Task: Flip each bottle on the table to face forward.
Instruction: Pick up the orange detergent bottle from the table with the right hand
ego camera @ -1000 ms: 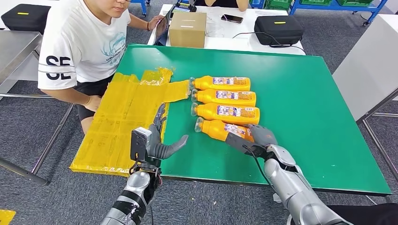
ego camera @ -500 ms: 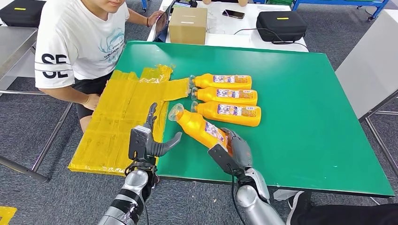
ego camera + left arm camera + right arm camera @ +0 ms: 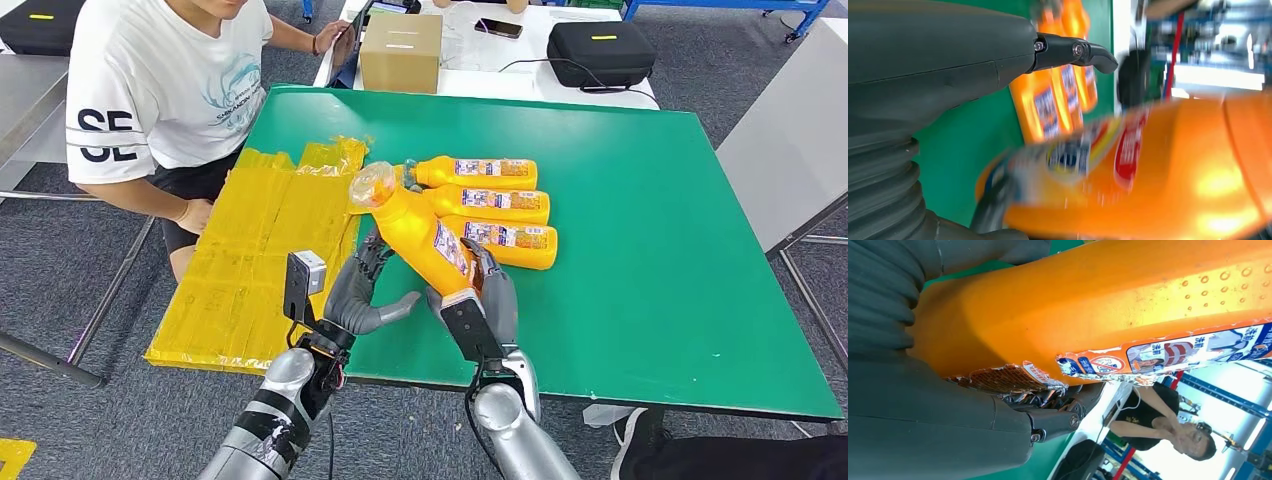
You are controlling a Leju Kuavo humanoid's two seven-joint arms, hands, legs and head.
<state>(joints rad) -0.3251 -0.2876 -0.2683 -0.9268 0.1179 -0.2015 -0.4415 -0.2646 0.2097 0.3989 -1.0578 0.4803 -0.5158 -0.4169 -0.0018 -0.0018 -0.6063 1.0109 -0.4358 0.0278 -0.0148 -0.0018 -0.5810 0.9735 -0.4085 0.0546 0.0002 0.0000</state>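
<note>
Currently: right hand (image 3: 487, 300) clamps raised orange plastic bottle (image 3: 420, 235); left hand (image 3: 362, 295) spread, empty. Nxt you rotate, re-lay label fwd.

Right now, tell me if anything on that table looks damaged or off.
The held bottle has a torn label, peeling and crumpled where the right hand grips it. Yellow tape lies wrinkled over the table's edge.

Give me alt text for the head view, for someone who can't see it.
The robot's right hand holds an orange bottle tilted above a green table, the left hand beside it. Three more bottles lie behind; a person sits left.
</note>
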